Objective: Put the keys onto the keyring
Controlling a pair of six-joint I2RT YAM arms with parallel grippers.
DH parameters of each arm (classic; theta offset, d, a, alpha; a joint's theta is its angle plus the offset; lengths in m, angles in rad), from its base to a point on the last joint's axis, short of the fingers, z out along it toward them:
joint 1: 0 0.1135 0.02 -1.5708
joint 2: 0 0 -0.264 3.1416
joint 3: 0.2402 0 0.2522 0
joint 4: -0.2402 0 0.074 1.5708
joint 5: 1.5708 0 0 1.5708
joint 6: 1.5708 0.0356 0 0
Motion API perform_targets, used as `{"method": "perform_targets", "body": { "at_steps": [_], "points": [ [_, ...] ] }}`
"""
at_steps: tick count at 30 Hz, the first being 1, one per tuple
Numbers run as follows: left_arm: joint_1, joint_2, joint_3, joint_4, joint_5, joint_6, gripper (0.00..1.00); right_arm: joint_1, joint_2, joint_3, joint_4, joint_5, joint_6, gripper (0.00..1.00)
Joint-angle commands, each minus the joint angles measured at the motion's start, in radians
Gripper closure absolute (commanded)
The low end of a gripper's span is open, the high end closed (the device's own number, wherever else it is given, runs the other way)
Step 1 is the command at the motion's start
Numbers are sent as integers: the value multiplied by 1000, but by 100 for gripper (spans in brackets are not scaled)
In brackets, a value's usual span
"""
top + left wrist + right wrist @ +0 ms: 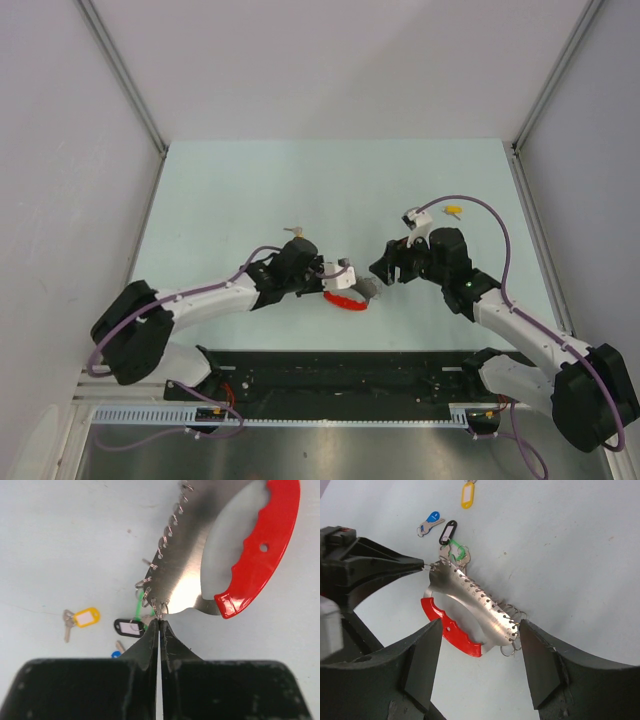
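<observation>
The keyring, a silver toothed plate (185, 555) with a red plastic arc (265, 545), lies on the table and carries several small wire rings. My left gripper (159, 621) is shut, pinching a small ring at the plate's near tip. The keyring also shows in the right wrist view (475, 605) and the top view (350, 298). My right gripper (480, 665) is open, its fingers in the air short of the plate's other end. The green key (456, 550) lies against the plate's tip. The black (448, 532), blue (431, 522) and yellow (467, 494) keys lie loose beyond it.
A beige key (293, 230) lies on the table just behind the left arm's wrist. The yellow key (453, 211) sits behind the right arm near its purple cable. Grey walls enclose the pale table (250, 190) at the back and both sides.
</observation>
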Motion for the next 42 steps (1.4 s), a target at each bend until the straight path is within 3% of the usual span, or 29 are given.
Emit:
{"method": "perform_targets", "body": {
  "at_steps": [1,9,17,33,42],
  "points": [
    [-13,-100,-18,62,-33,-6,100,1,14,-1,53,-40,-4,32],
    [-31,-251,-49,152,-4,-62,100,6,-21,-3,99,-130,-14,32],
    [-33,-373,-96,275,82,-257,100,5,-100,-1,123,-172,-8,32],
    [-33,-391,-359,827,166,-515,100,27,-114,-3,114,-218,-28,32],
    [-33,-387,-422,1008,209,-674,100,151,-112,-3,197,-189,-210,35]
  ]
}}
